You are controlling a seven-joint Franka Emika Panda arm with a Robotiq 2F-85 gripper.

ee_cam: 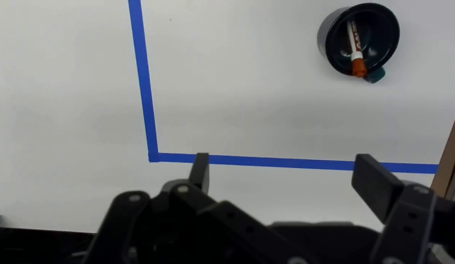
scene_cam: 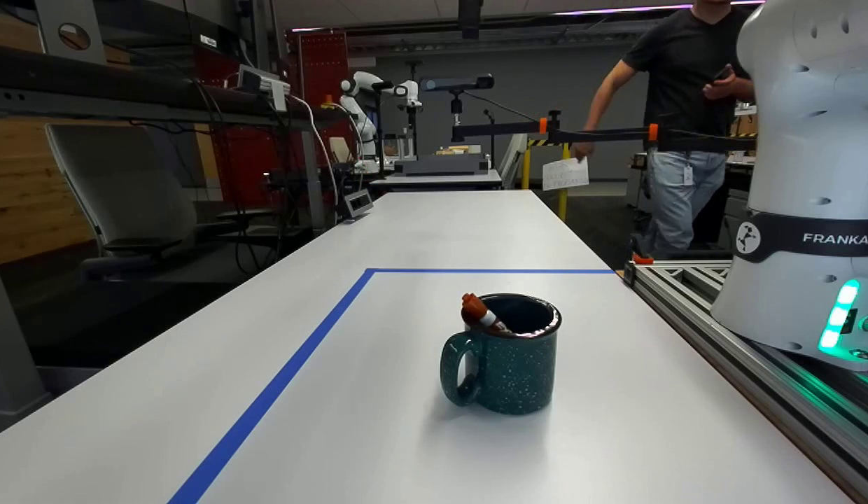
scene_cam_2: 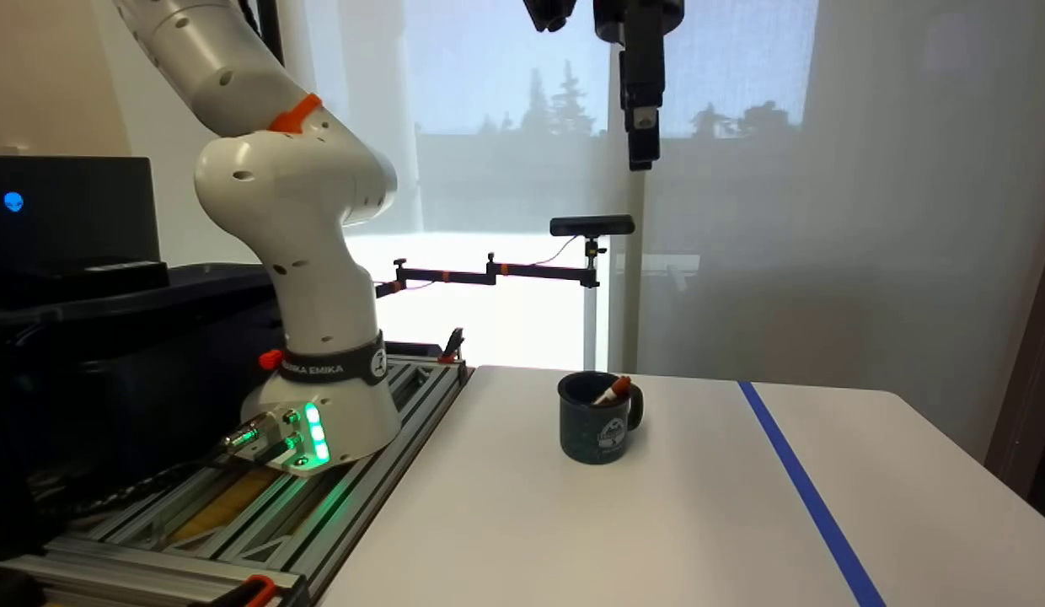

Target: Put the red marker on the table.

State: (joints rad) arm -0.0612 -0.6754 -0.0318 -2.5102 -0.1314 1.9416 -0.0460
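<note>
The red marker [scene_cam: 481, 313] leans inside the dark teal mug [scene_cam: 514, 374], its red-brown cap sticking up over the rim on the handle side. Both also show in an exterior view, the marker [scene_cam_2: 613, 390] and the mug [scene_cam_2: 592, 434]. In the wrist view the marker [ee_cam: 356, 51] lies slanted in the mug [ee_cam: 379, 33] at the upper right. The mug stands upright on the white table [scene_cam: 322, 448]. My gripper [ee_cam: 280, 160] is open and empty, its fingers wide apart. It hangs high above the table, and a finger shows at the top of an exterior view [scene_cam_2: 642, 126].
Blue tape [ee_cam: 145, 80] marks an area around the mug. The robot base stands on a grey rail bench [scene_cam_2: 430, 438] along the table's edge. A camera on an arm [scene_cam_2: 592, 226] stands behind. A person [scene_cam: 693, 91] stands beyond the table.
</note>
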